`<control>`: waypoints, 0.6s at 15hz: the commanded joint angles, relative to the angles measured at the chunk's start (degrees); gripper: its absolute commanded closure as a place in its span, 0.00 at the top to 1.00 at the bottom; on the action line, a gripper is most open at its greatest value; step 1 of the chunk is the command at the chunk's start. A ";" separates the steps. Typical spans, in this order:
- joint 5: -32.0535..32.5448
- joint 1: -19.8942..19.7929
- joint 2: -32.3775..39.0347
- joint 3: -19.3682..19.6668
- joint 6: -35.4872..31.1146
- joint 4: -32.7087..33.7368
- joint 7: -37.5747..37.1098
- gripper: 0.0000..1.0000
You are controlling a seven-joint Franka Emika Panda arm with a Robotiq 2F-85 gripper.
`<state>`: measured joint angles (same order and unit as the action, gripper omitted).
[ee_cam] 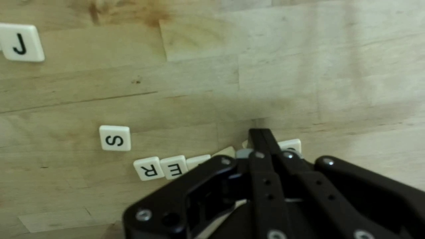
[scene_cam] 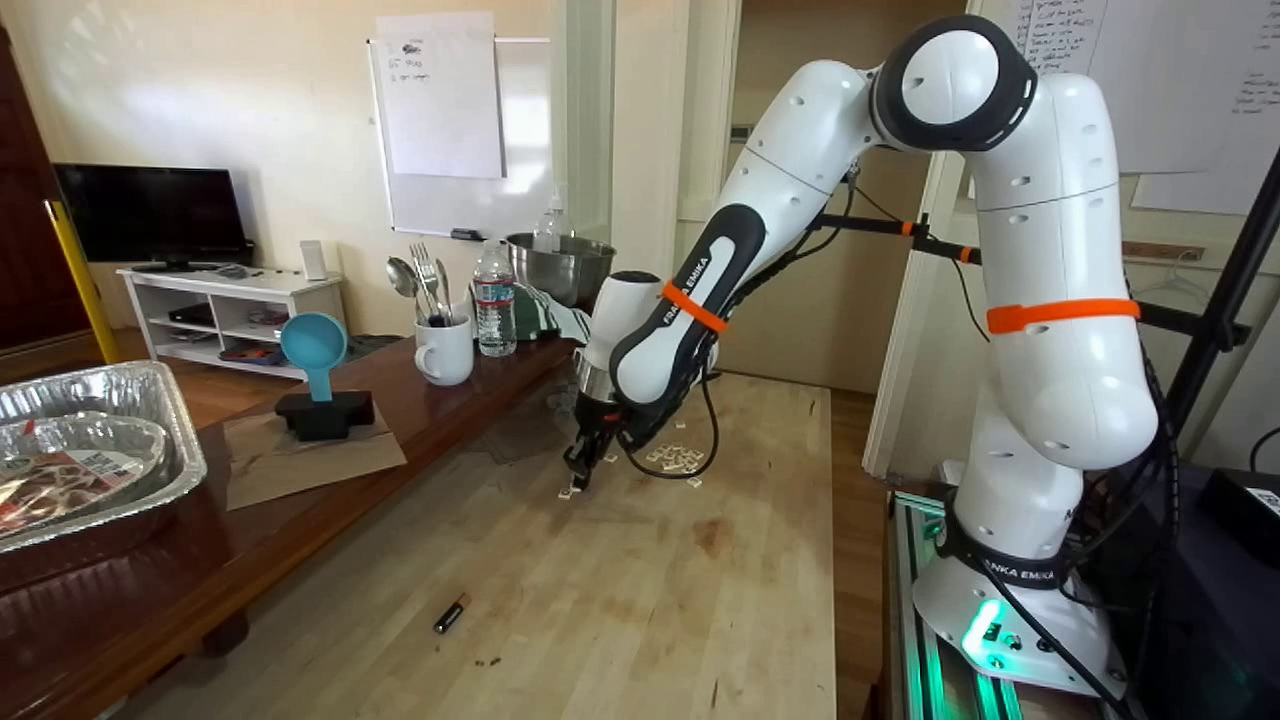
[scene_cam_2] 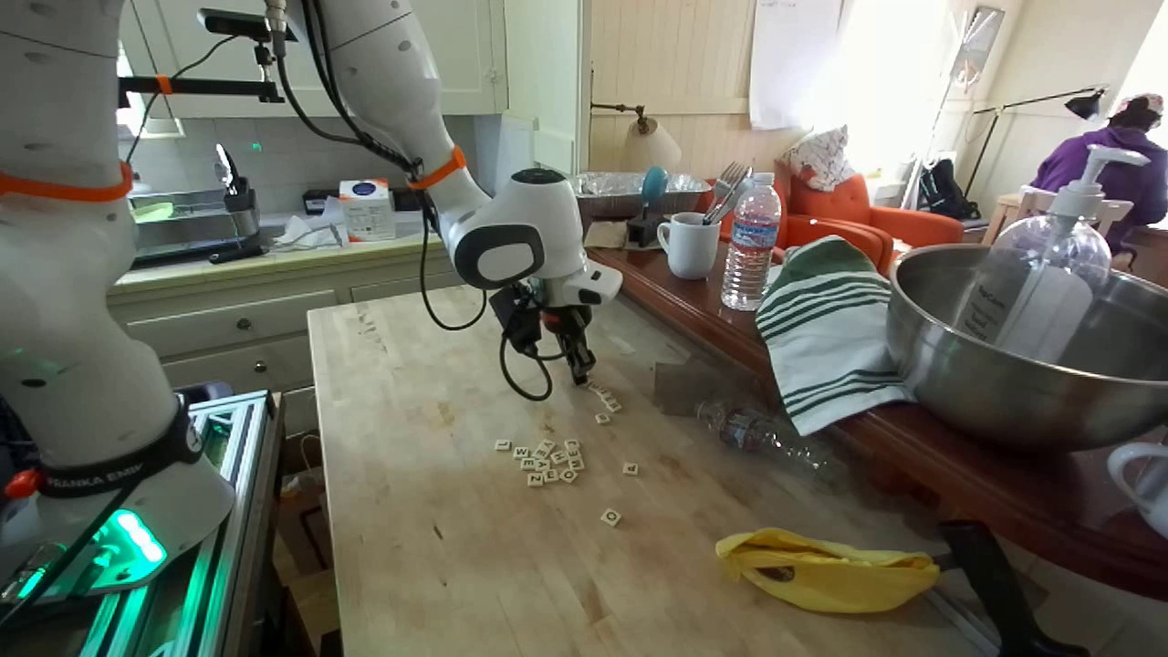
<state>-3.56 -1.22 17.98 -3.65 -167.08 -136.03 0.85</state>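
Note:
My gripper (ee_cam: 260, 133) is shut, its black fingertips pressed together with nothing seen between them. It points down at the wooden table, low among small cream letter tiles, in both exterior views. To its left in the wrist view runs a row with an R tile (ee_cam: 148, 168) and an E tile (ee_cam: 174, 167); the rest of that row is partly hidden by the fingers. Just right of the fingertips another tile (ee_cam: 290, 144) shows, its letter mostly covered. An S tile (ee_cam: 115, 138) and a J tile (ee_cam: 22, 42) lie farther off. Whether the fingertips touch a tile I cannot tell.
A loose cluster of tiles (scene_cam_2: 550, 462) lies on the table. A clear bottle (scene_cam_2: 753, 429) and a yellow banana-like pouch (scene_cam_2: 826, 571) lie near the raised brown ledge (scene_cam: 410, 420). A battery (scene_cam: 451, 613) rests on the table. The ledge bears a mug (scene_cam: 444, 352) and steel bowl (scene_cam_2: 985, 392).

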 commanded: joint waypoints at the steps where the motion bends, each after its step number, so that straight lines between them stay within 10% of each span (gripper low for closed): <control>1: -2.91 -0.08 -2.03 -1.35 1.23 -0.58 -1.28 0.00; 9: -5.01 -0.62 -1.98 -3.31 -0.72 -0.24 0.62 0.00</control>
<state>-5.84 -1.00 15.77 -5.14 -167.14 -136.05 0.06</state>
